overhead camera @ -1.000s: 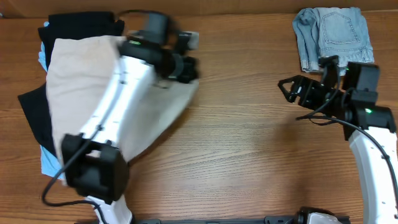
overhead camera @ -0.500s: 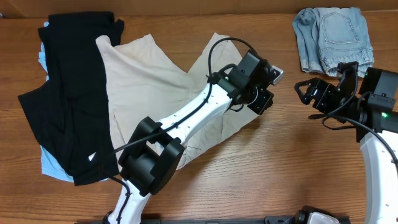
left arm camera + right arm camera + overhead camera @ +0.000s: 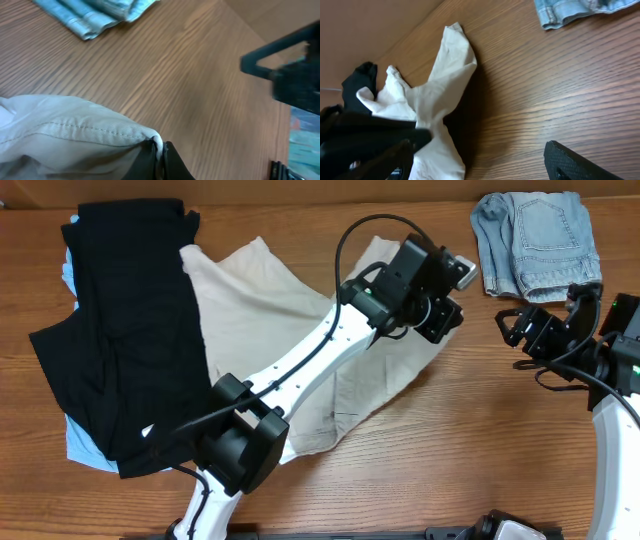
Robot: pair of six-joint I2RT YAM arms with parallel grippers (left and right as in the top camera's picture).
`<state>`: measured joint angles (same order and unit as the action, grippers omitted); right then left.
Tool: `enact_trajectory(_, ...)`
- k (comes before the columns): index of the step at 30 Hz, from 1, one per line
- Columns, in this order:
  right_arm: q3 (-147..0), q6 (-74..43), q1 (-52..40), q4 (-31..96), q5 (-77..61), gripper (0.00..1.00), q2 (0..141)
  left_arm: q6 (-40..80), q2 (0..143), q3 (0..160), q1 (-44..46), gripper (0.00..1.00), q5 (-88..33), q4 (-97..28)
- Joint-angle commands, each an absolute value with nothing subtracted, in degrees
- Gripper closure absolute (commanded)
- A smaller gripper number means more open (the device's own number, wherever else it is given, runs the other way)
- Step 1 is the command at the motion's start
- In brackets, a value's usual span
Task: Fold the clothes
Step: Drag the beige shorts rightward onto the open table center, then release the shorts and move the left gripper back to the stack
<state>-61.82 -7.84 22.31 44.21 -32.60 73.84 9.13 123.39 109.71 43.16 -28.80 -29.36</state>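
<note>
**Overhead view.** The left tool (image 3: 448, 292) sits in the upper centre of the frame and is closed tight on a stitched hem corner of the pale beige khaki shorts (image 3: 260, 320). In the left wrist view its two dark fingertips (image 3: 150, 157) meet at the bottom centre of the frame, with the folded edge of the cloth pinched between them. The shorts lie spread and rumpled on the wooden surface (image 3: 450, 450), running from upper left of centre down toward the lower centre. The white left arm (image 3: 320, 350) crosses them diagonally from the lower left and hides part of them. Their left edge meets a black garment (image 3: 120, 330) that fills the left of the frame. The black garment lies over a light blue garment (image 3: 85, 448), which shows only at the lower left and as a sliver at the upper left. Faded blue denim shorts (image 3: 535, 235) lie bunched in the upper right corner, apart from the khaki shorts, with bare wood between the two. The right tool (image 3: 515, 338) is at the right edge of the frame, just below the denim shorts. Its jaws are spread wide around nothing and point toward frame left. **Right wrist view.** The tool's dark fingers (image 3: 570, 161) stand far apart in the two lower corners. The khaki cloth is heaped at the left, and an edge of the denim shows along the top right.
</note>
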Motion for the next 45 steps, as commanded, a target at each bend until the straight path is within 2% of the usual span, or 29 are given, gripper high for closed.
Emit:
enact_trajectory(1,-63.5,-7.3,23.6,43.8,-32.7,0.13,72.3,9.9,122.3,111.8,45.5,0.94,-31.4,-28.6)
enact_trajectory(3,-63.5,-7.3,23.9,43.9,-32.7,0.13,72.3,9.9,122.3,111.8,45.9,0.91,-31.4,-28.6)
enact_trajectory(4,-63.5,-7.3,23.9,43.9,-32.7,0.13,72.3,9.9,122.3,111.8,46.1,0.87,-31.4,-28.6)
enact_trajectory(5,-63.5,-7.3,23.9,43.9,-32.7,0.13,72.3,9.8,122.3,111.8,46.2,0.74,-31.4,-28.6)
enact_trajectory(6,-63.5,-7.3,23.9,44.0,-32.7,0.13,72.3,9.6,122.3,111.8,46.2,0.56,-31.4,-28.6)
enact_trajectory(8,-63.5,-7.3,23.9,44.1,-32.7,0.12,72.3,8.2,122.3,111.9,46.1,0.00,-31.3,-29.3)
enact_trajectory(11,-63.5,-7.3,23.9,44.1,-32.7,0.10,72.3,6.0,121.9,112.3,44.0,0.00,-30.1,-33.0)
enact_trajectory(14,-63.5,-7.3,23.9,44.2,-32.7,0.10,72.3,6.0,120.7,114.3,39.4,0.00,-25.9,-42.2)
enact_trajectory(21,-63.5,-7.3,23.8,44.2,-32.7,0.09,72.3,6.6,119.8,117.4,23.6,0.00,-14.6,-65.6)
enact_trajectory(25,-63.5,-7.3,23.8,44.3,-32.7,0.09,72.3,6.9,119.9,115.8,13.8,0.00,-13.3,-73.0)
enact_trajectory(35,-63.5,-7.2,23.8,44.9,-32.6,0.09,72.3,6.0,119.9,103.1,-5.4,0.00,-9.7,-74.3)
enact_trajectory(40,-63.5,-7.0,23.8,44.9,-32.6,0.09,72.3,5.8,119.9,94.0,-10.0,0.00,-12.2,-68.0)
enact_trajectory(45,-63.5,-7.1,23.8,44.8,-32.6,0.09,72.3,5.7,119.9,87.2,-10.5,0.00,-12.7,-59.4)
